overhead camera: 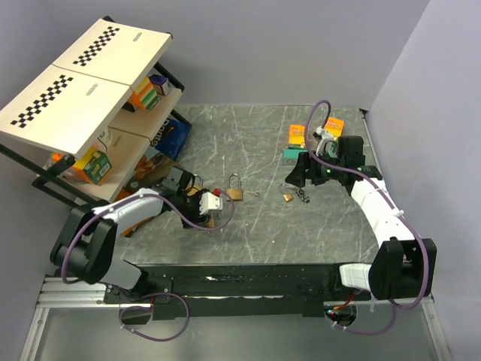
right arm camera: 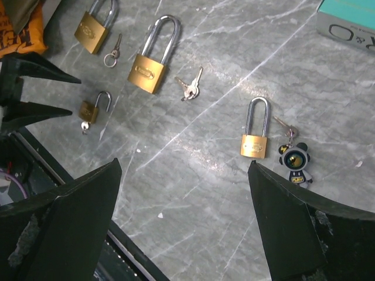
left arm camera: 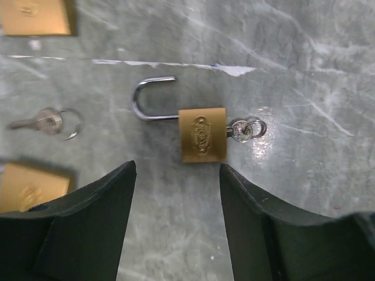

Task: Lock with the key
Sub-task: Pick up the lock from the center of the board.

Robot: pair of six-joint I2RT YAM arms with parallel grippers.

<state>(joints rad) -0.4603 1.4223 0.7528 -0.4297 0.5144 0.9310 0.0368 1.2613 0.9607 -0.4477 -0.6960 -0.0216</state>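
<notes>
The key (right arm camera: pixel 292 153), a tiny dark bunch on a ring with a black charm, lies beside a small brass padlock (right arm camera: pixel 256 142); in the top view it (overhead camera: pixel 303 195) is just below my right gripper (overhead camera: pixel 297 175). My right gripper (right arm camera: pixel 184 167) is open and empty, hovering above the table just behind that padlock. My left gripper (left arm camera: pixel 177 171) is open and empty just below a small brass padlock (left arm camera: pixel 203 134) with an open shackle and a silver key stuck in its keyhole (left arm camera: pixel 245 129). In the top view my left gripper (overhead camera: pixel 211 213) is left of centre.
Two larger brass padlocks (right arm camera: pixel 151 64) (right arm camera: pixel 94 26) lie on the table, with a loose pair of silver keys (right arm camera: pixel 190 86) and a single ringed key (left arm camera: pixel 50 122) among them. A teal box (overhead camera: pixel 289 159) and orange boxes (overhead camera: pixel 298 134) stand at the back right. A tilted shelf (overhead camera: pixel 83 83) fills the left.
</notes>
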